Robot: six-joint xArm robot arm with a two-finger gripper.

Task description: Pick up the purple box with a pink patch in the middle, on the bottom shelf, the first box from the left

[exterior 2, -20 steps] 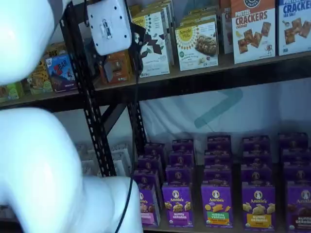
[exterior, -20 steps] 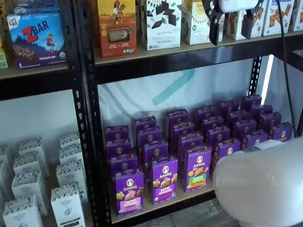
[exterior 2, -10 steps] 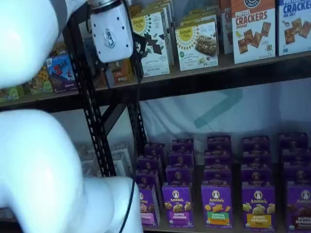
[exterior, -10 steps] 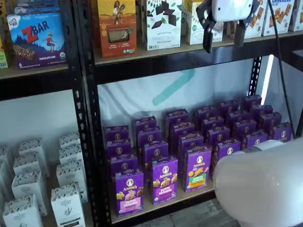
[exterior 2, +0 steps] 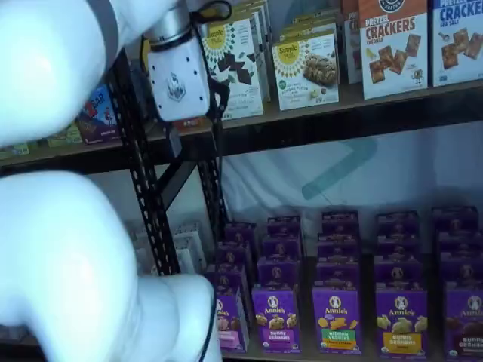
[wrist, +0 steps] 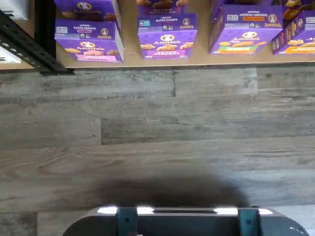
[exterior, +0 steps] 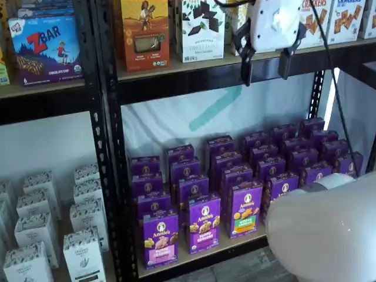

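**Kid:** Pincer point(exterior: 265, 66) first! Where is yours?

**Helper:** Your pincer hangs high up, in front of the dark rail of the upper shelf point(exterior: 235, 73). Its two black fingers point(exterior: 246, 69) point down with a wide gap between them. So it is spread, and nothing sits in it.

**Kid:** Where is the purple box point(exterior: 160, 238)?

**Helper:** Look far below your pincer. The purple box stands upright at the front edge of the bottom shelf point(exterior: 235, 244), right beside the black post point(exterior: 111, 176). You can see its white round logo and the pink patch low on its face.

**Kid:** What is next to it?

**Helper:** Another purple carton point(exterior: 204, 223) stands just beside it, away from the post. More purple cartons line up behind the purple box.

**Kid:** Does the camera on your wrist see it?

**Helper:** Yes. It shows the purple box point(wrist: 88, 43) from above, at the shelf edge, near the black post point(wrist: 29, 46). Gray wood floor point(wrist: 157, 137) lies in front of the shelf.
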